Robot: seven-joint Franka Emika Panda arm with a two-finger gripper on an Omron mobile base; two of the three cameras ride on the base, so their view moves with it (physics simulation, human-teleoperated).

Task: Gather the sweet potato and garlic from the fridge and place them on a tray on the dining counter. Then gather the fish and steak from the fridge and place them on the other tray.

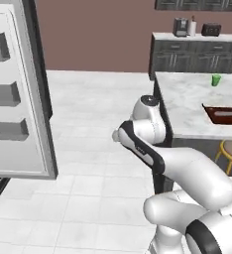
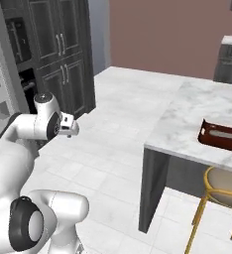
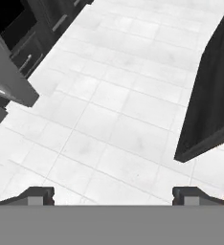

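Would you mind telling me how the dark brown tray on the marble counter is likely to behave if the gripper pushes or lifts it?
The tray looks stiff: straight raised rim, no sag. Lying flat on the dining counter, it would probably slide rather than tip. Its smooth rim may be slippery; the pale thing inside is a separate object, not a handle.

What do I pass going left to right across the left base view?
Open fridge door → robot arm → dining counter → green cup → dark brown tray
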